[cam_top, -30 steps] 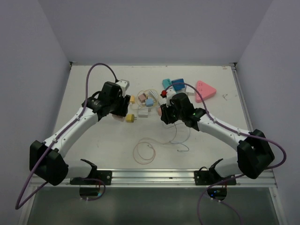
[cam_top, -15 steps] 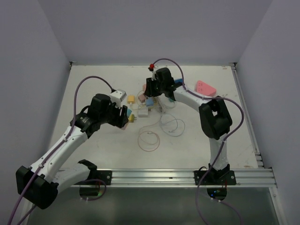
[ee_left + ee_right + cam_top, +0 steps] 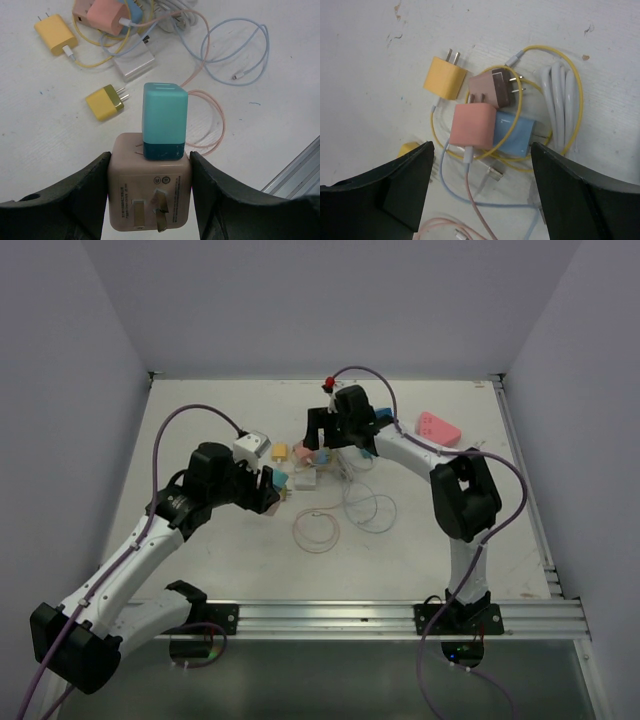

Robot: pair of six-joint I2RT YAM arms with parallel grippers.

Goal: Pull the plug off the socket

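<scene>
at 6 o'clock, the left gripper pinched the beige socket, teal plug at its 12 o'clock; right gripper stood spread.

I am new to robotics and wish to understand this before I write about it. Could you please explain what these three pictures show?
You see two robot arms, a left arm and a right arm, bolted to a white table. The wide picture looks down from above and behind them. The other two pictures come from a camera on each wrist. The left gripper is shut on a beige socket block, and a teal plug sits in that block. The right gripper is open and holds nothing. It hangs over a heap of small coloured chargers and cables.
</scene>
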